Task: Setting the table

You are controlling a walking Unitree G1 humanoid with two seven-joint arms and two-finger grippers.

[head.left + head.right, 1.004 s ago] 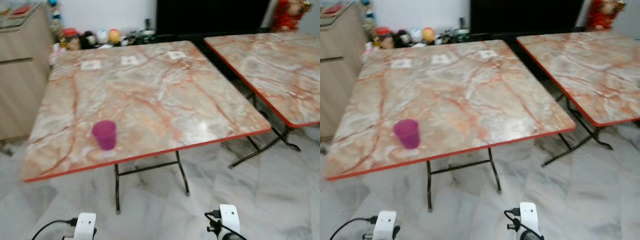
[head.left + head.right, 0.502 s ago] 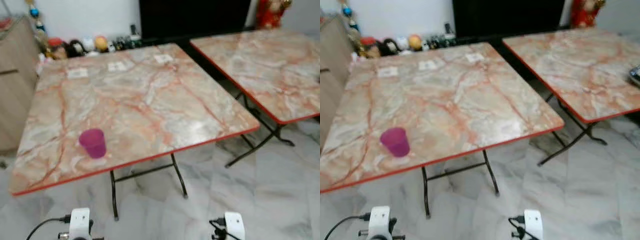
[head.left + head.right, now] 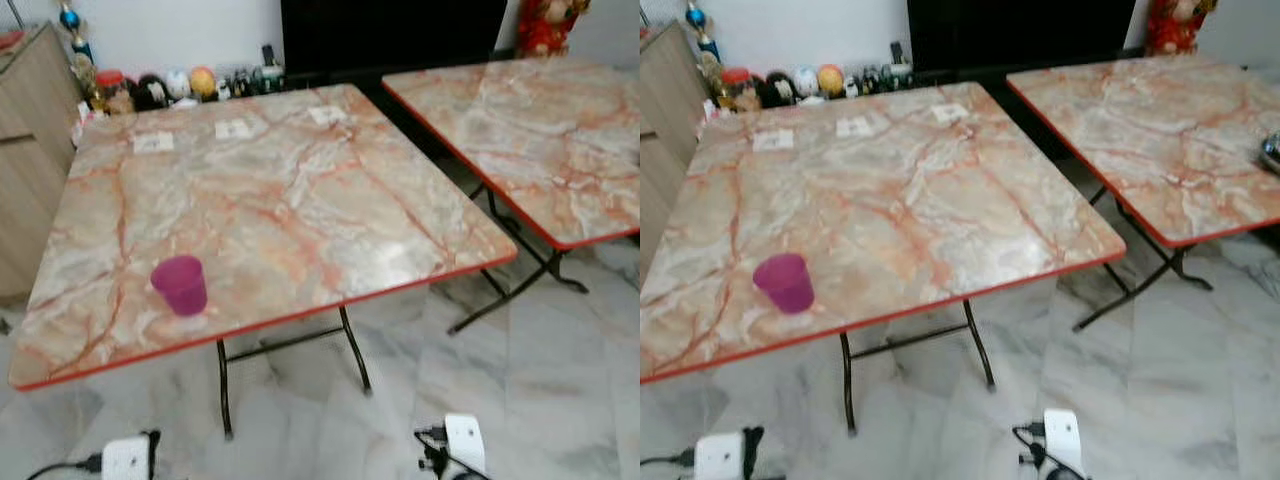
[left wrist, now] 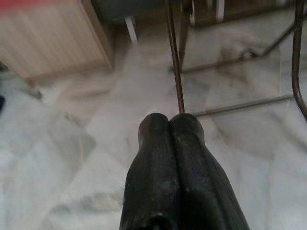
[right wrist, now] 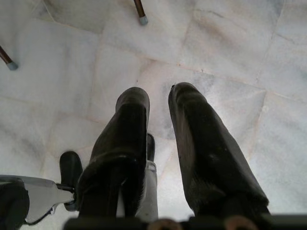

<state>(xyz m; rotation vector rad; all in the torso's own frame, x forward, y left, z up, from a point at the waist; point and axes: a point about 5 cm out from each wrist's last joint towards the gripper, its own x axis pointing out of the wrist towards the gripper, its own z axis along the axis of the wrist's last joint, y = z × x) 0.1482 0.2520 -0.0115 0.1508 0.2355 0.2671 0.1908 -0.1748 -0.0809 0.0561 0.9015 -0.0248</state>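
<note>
Two tables (image 3: pixel 300 200) (image 3: pixel 560 130), one cup (image 3: pixel 180 285), three white cards (image 3: pixel 153 142) (image 3: pixel 233 128) (image 3: pixel 327 114), one cabinet (image 3: pixel 25 150).

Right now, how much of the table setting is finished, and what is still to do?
Done: one purple plastic cup stands upright near the front edge of the marble-patterned folding table. In hand: nothing; the left gripper is shut and empty, the right gripper open and empty, both low over the floor. Left: no plates or cutlery are set.

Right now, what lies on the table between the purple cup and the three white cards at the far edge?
Nothing: in the left eye view, the marble tabletop is bare between the purple cup and the white cards.
</note>
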